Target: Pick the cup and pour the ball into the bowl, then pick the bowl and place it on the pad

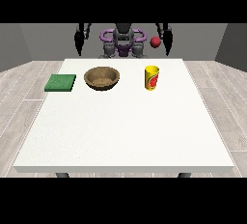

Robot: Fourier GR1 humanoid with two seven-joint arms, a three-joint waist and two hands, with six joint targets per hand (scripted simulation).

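Cup (152,77) upright near desk (125,131) far edge, toward view's right. Bowl (102,78) mid far edge; green pad (61,83) near far-left corner. Red ball (155,42) beside hand at view's right (167,38). Other hand (78,38) hangs; fingers' state: cannot tell.

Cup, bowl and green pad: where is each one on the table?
cup (151,77), front view, on its yellow side wall.
bowl (102,78), front view, on its brown inside.
green pad (61,83), front view, on its flat top.

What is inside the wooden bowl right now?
The bowl shows only its bare brown interior. The red ball is up near the hand at the view's right.
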